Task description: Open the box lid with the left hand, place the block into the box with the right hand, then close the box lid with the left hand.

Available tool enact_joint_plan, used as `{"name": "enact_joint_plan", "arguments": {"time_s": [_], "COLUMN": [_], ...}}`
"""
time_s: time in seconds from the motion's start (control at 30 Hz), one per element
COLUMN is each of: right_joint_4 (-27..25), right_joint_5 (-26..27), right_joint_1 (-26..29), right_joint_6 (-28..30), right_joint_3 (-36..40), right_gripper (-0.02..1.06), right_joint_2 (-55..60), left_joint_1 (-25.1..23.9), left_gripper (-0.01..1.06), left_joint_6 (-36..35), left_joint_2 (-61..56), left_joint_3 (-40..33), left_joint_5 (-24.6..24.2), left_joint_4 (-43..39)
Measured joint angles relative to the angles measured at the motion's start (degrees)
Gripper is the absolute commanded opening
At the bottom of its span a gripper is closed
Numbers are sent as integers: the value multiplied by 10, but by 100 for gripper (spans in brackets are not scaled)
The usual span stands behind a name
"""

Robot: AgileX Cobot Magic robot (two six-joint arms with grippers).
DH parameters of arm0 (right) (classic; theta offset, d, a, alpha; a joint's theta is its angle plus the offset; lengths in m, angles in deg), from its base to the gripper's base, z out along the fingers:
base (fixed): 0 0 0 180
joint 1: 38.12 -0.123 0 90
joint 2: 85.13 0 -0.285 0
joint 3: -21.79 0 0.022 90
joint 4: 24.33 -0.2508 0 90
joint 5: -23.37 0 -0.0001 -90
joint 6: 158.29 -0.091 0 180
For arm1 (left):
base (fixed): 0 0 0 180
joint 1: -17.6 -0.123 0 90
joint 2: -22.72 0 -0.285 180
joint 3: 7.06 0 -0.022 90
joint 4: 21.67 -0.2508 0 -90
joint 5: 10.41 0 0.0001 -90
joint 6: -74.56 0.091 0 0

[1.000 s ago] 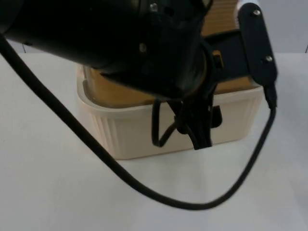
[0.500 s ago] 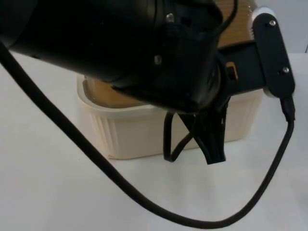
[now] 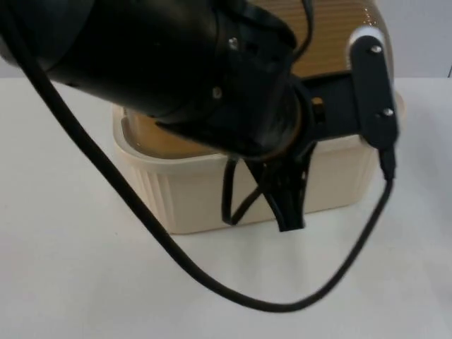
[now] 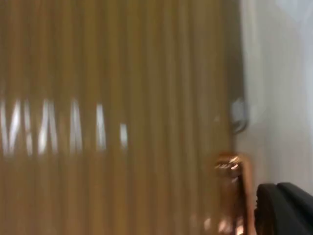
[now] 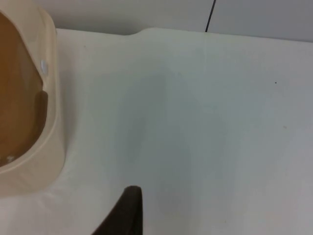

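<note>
The box (image 3: 191,191), cream with ribbed walls, stands on the white table (image 3: 70,275), and its amber ribbed lid (image 3: 339,35) rises behind the box's far edge, seemingly tilted up rather than lying flat. Over the last second more of that ribbed panel has come into sight above the left arm (image 3: 162,63). The arm itself swung a little toward the right and has now drawn back over the box. I take this to mean that the lid is being moved on its hinge at this moment, though I cannot say from its pose alone whether it is going up or coming down. The left end effector (image 4: 284,210) sits right against the lid's edge, with the amber ribs close in front of it. Whether it is open, closed or gripping the lid I cannot tell. Whether the block lies inside the box is also beyond telling, since the left arm covers most of the opening. The right end effector (image 5: 128,213) waits over bare table just beside one rounded corner of the box, apart from it, and its state cannot be made out either. If the block is already in, only lowering the lid remains.
</note>
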Motion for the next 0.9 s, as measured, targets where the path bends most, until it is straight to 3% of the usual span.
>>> {"name": "enact_joint_plan", "arguments": {"time_s": [0.6,0.9], "right_joint_4": [0,0], "right_joint_5": [-1,-1], "right_joint_1": [0,0], "right_joint_6": [0,0], "right_joint_3": [0,0], "right_gripper": [105,105], "right_joint_2": [0,0], "left_joint_1": [-7,-24], "left_gripper": [0,0], "left_joint_6": [18,-12], "left_joint_2": [0,0], "left_joint_3": [0,0], "left_joint_5": [21,32], "left_joint_4": [25,28]}}
